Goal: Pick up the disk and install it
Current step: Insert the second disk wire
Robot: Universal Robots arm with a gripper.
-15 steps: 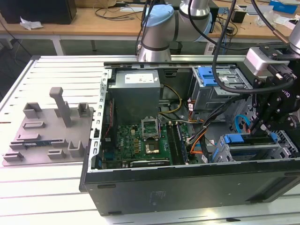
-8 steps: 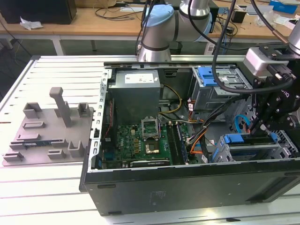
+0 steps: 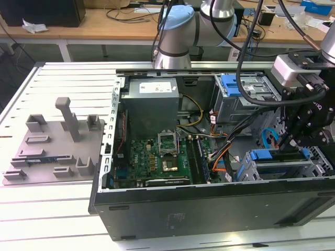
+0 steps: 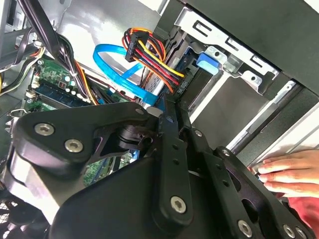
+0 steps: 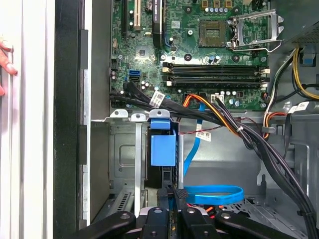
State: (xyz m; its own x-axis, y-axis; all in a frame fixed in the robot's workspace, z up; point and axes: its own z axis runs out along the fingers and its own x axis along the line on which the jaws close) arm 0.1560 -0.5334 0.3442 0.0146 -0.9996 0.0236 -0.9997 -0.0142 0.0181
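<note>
Work surface: white slatted metal table (image 3: 47, 219), ribs running across its top; a grey rail frames its far edge.
Room behind: wooden bench (image 3: 104, 23) along the back in the exterior view, strewn with cables and small items; a dark box sits at its left end in that view.
Computer case: black open tower (image 3: 209, 209) lying on its side on the table, its interior facing up.
Case contents: green motherboard (image 5: 199, 50) with an open processor socket, grey power supply (image 3: 152, 99), bundles of black, orange and yellow wiring, a light-blue flat cable (image 5: 209, 194).
Upper drive cage: grey metal cage (image 3: 246, 99) with a blue latch on top, at the far side of the case toward the exterior view's right.
Fixture plate: grey plastic plate (image 3: 52, 146) with upright posts, flat on the table at the exterior view's left, beside the case.
Arm: grey and pale-blue jointed arm (image 3: 178, 31) rising behind the case.
Gripper: black gripper (image 3: 289, 145) lowered into the near drive bay at the exterior view's right; the fingers stand close together, clamped on the top edge of the disk.
Disk: disk (image 5: 163, 149) standing on edge in the grey bay, its blue carrier tab showing at the top.
Person: a hand (image 4: 289, 174) rests on the table beside the case.
</note>
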